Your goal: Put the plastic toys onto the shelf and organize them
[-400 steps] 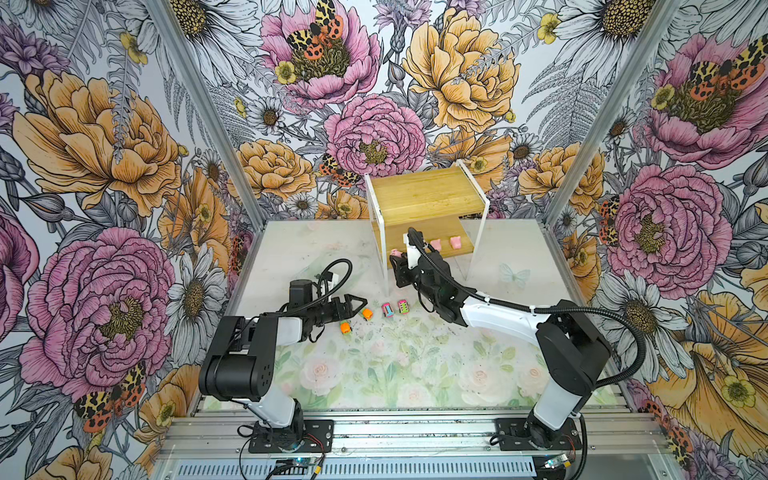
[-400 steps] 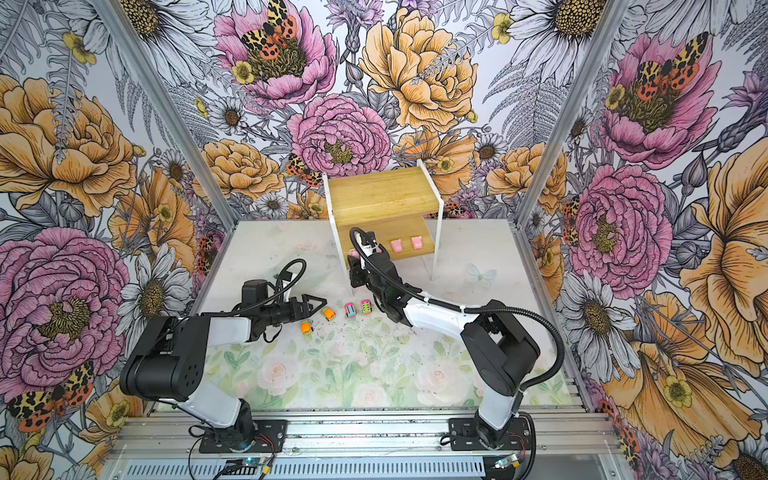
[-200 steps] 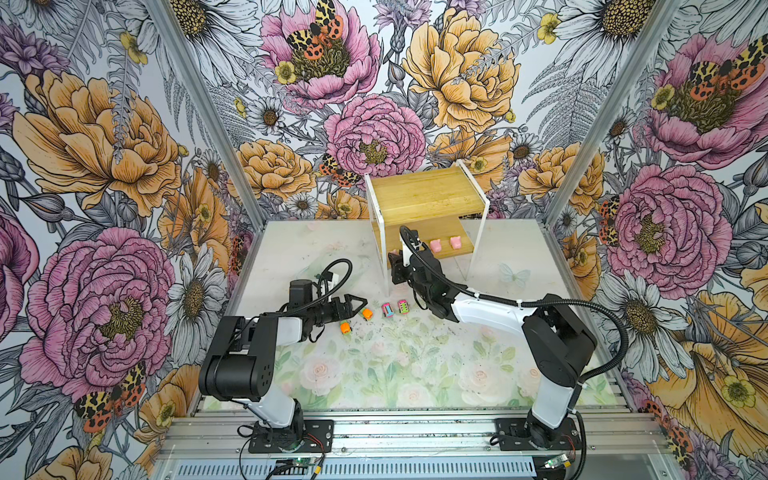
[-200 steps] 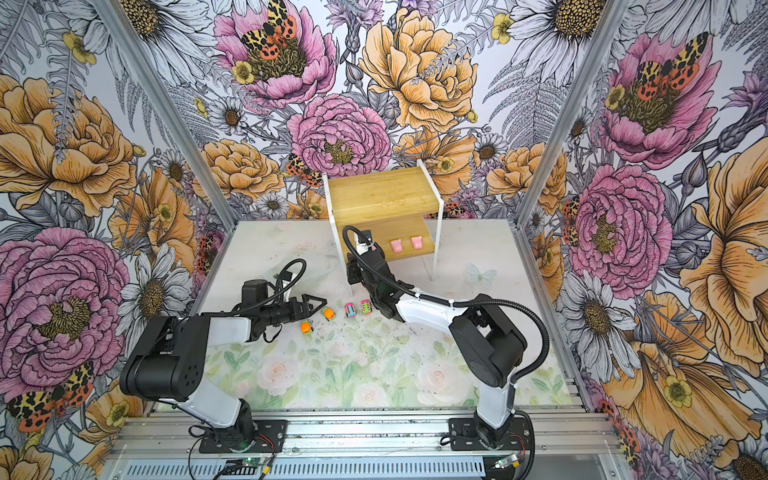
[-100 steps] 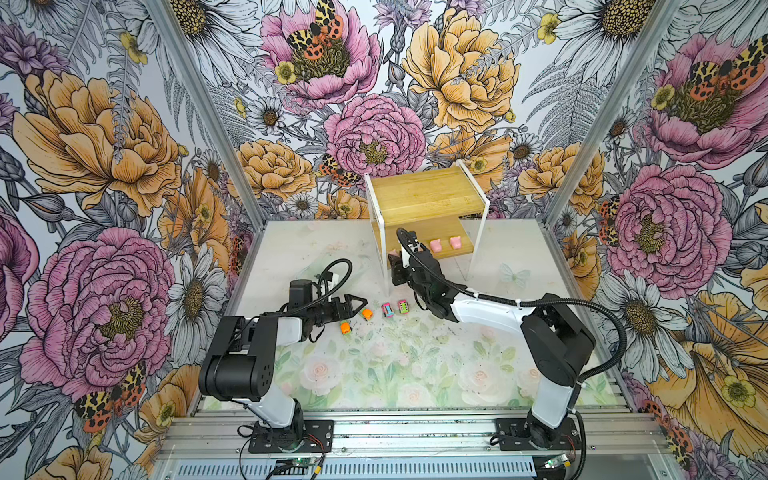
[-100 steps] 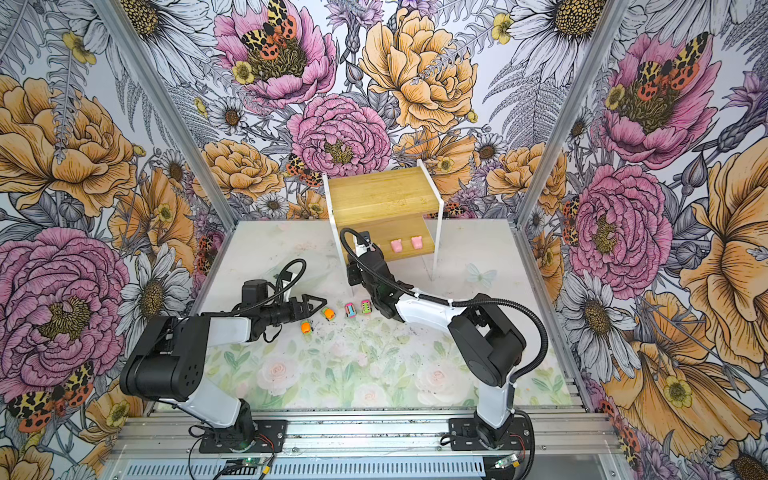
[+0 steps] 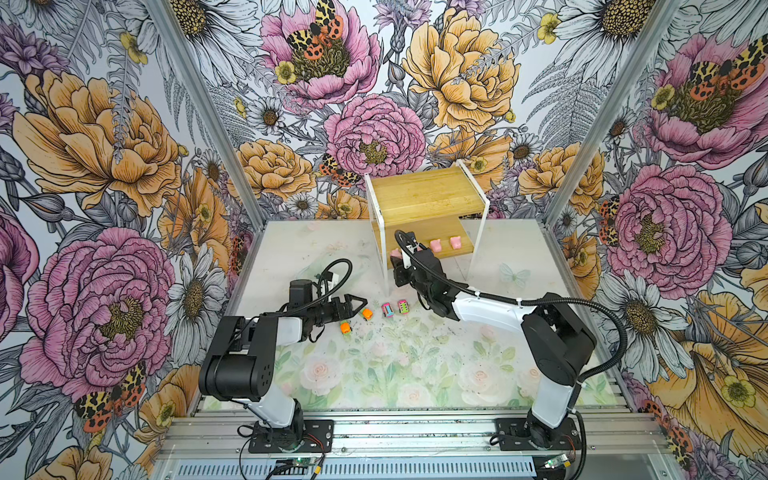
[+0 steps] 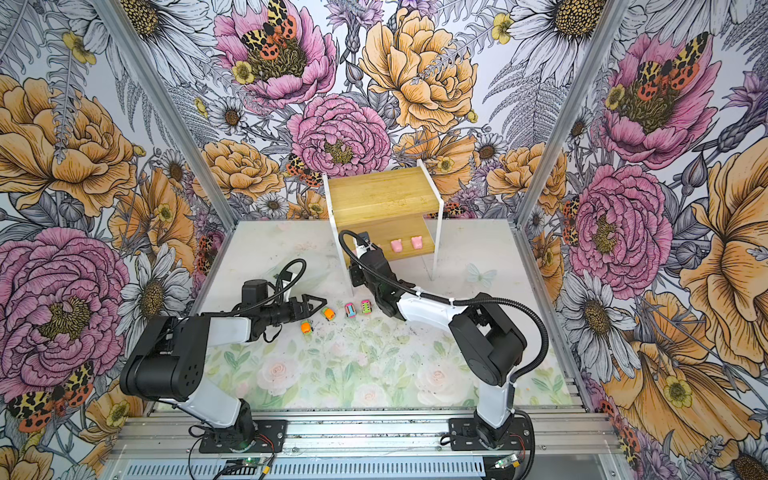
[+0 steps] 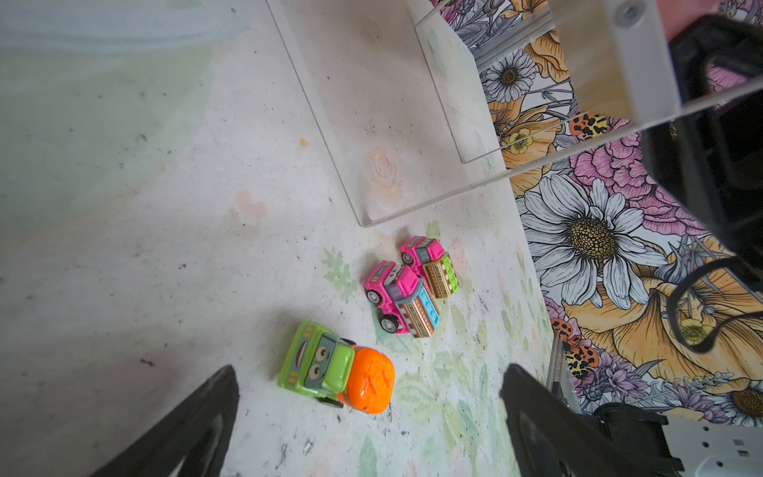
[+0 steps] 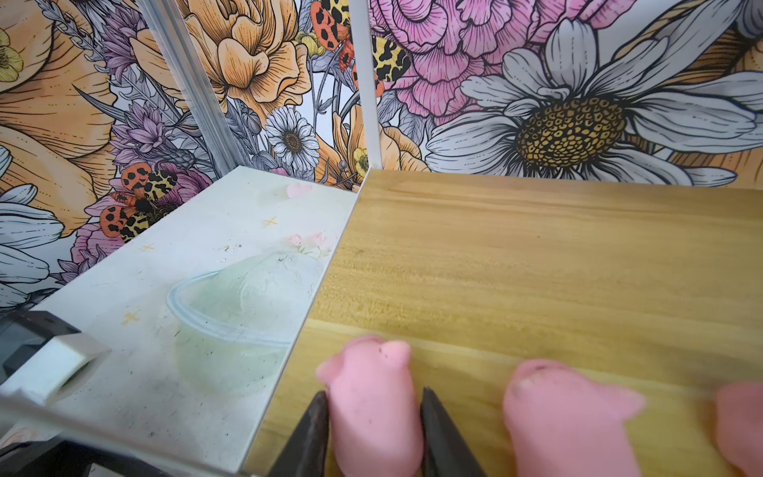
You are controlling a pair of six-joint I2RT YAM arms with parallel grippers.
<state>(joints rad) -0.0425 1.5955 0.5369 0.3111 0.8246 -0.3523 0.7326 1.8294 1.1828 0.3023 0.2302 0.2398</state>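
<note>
A: Quick, where's the pig (image 10: pixel 367 371)?
B: The right gripper (image 7: pixel 397 258) has it. It's pinched btw the 2 dark fingers (image 10: pixel 307 433), one on each side of its body.
A: Where's that on the shelf (image 7: pixel 424 199)?
B: On the shelf's low board (image 10: pixel 475 355), at the end toward the pink cars (image 7: pixel 387 309). Looks down on the wood, but can't tell for sure.
A: Which way does it lie?
B: Its long way runs front to back of the shelf. The head end points to the shelf's back, the other end to the gripper. So the gripper reaches in from the shelf's front.
A: Any room?
B: Not much. The board's side edge is just beside the pig, w/ the table (image 10: pixel 136 264) lower down past it. On its other side the nxt pig (image 10: pixel 565 413) is just beside too.
A: So what's nxt?
B: I think: let go, then pull straight out the shelf's front. Spread the fingers only a bit, b/c a wide spread could bump the nxt pig. No sideways push, or the pig could tip off the edge.
A: And the left gripper (image 7: pixel 357 308)?
B: Spread wide, holding nothing, low over the table out front of the shelf. One orange car (image 9: pixel 336 369) sits just ahead of its fingers. The 2 pink cars are side by side, a bit nearer the shelf. Left arm is closer to the cars, right arm to the shelf.
</note>
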